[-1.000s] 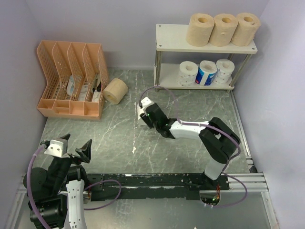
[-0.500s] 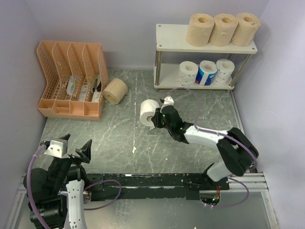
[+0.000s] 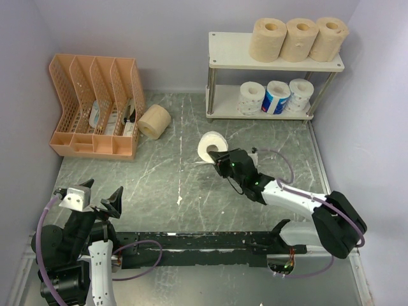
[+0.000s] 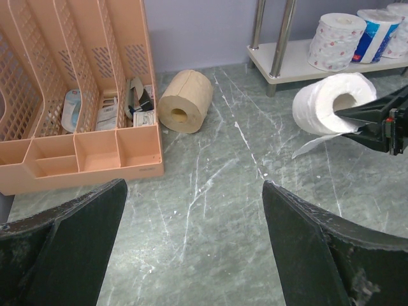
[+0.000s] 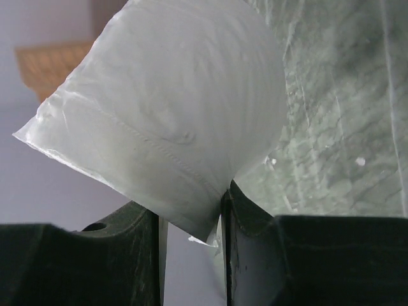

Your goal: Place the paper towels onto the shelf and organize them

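My right gripper (image 3: 220, 159) is shut on the wall of a white toilet paper roll (image 3: 212, 145), holding it above the table's middle. The roll also shows in the right wrist view (image 5: 166, 121) and the left wrist view (image 4: 331, 102), with a loose sheet end hanging. The shelf (image 3: 229, 58) stands at the back right. Three tan rolls (image 3: 298, 38) are on its top board. A dotted white roll (image 3: 251, 97), a blue-and-white roll (image 3: 276, 97) and another white roll (image 3: 298, 94) are on its lower board. A tan roll (image 3: 155, 121) lies on the table. My left gripper (image 3: 89, 194) is open and empty at the near left.
An orange slotted file organizer (image 3: 95, 105) with small items in it stands at the back left, next to the tan roll. The left part of both shelf boards is bare. Walls close the table on the left, back and right.
My right gripper has carried the white roll to the right and a little toward the shelf, its arm swinging right. The left arm has not moved.
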Available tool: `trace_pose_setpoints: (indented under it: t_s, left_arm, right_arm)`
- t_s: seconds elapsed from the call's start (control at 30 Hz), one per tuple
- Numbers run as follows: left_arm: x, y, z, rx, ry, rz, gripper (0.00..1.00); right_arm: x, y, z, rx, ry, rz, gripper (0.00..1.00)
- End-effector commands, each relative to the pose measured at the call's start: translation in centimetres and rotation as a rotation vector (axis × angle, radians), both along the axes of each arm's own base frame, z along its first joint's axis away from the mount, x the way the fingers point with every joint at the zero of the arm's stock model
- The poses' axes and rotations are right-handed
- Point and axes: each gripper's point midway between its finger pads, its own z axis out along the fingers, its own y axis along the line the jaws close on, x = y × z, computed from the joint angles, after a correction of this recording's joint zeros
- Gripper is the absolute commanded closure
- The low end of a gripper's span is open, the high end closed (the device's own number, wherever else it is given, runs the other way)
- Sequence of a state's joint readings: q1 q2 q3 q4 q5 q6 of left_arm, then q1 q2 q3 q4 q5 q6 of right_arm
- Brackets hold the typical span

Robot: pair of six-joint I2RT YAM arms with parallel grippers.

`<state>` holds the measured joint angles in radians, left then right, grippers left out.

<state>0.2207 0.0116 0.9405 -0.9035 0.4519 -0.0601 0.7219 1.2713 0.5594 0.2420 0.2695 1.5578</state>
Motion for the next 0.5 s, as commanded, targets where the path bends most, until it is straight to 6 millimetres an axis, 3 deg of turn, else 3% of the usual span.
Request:
trace_pose_setpoints:
  t_s: [0.0, 0.1, 0.2, 0.3, 0.47]
  left_arm:
    - [-0.4, -0.3, 0.7, 0.011, -0.035, -0.017, 0.01]
    - [-0.3, -0.4, 0.6, 0.013, -0.033, -0.021, 0.01]
    - [-0.3, -0.4, 0.6, 0.014, -0.033, -0.023, 0.01]
    - [-0.4, -0.4, 0.6, 0.014, -0.034, -0.023, 0.01]
    - [-0.4, -0.4, 0.6, 0.013, -0.034, -0.021, 0.01]
  right_arm:
    - [1.6, -2.4, 2.5, 0.411, 0.076, -0.296, 1.00]
    - [3.1, -4.0, 3.3, 0.358, 0.100, -0.406, 1.00]
    - [5.5, -5.4, 5.5, 0.328, 0.056, -0.475, 1.00]
    - [9.1, -7.0, 7.5, 0.298, 0.031, -0.479, 1.00]
    - [15.7, -9.4, 9.3, 0.192, 0.037, -0.484, 1.00]
